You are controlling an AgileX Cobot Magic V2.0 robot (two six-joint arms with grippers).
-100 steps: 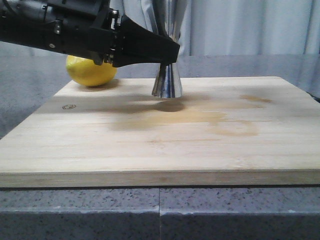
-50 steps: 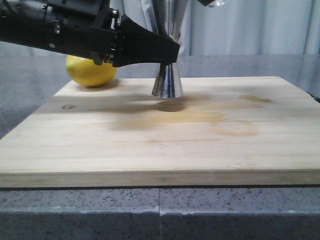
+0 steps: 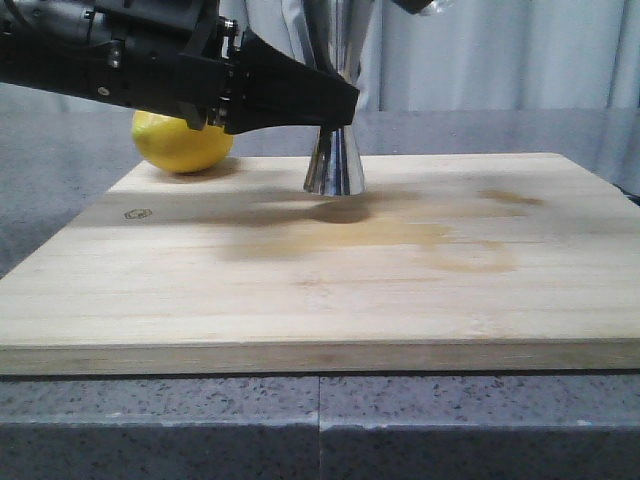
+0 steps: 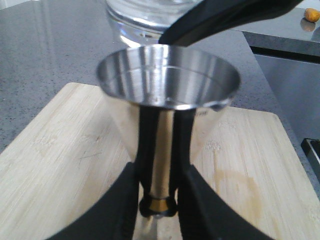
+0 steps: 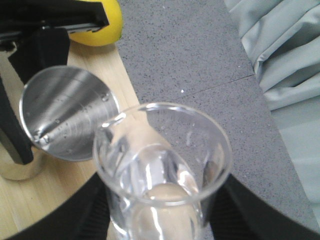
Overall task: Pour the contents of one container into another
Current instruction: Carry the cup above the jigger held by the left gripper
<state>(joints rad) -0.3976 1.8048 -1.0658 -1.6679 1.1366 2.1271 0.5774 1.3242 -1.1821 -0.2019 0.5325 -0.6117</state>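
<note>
The left gripper (image 3: 335, 97) clamps the steel jigger (image 4: 167, 95) at its gold waist, upright just above the cutting board (image 3: 320, 260) near a lemon (image 3: 182, 142). The right gripper, fingers dark around the glass beaker (image 5: 162, 165), holds it just above and beside the jigger's open mouth, lip toward it. Since the earliest picture, the beaker has edged into the front view's top.

Front view: jigger (image 3: 336, 165) upper cone cut off by top edge, waist hidden behind left gripper (image 3: 338, 103). Beaker (image 3: 428, 5) only sliver at top edge. Lemon (image 3: 183, 143) top hidden by arm. Left wrist view: beaker (image 4: 145, 14) cut off at top, blurred.
</note>
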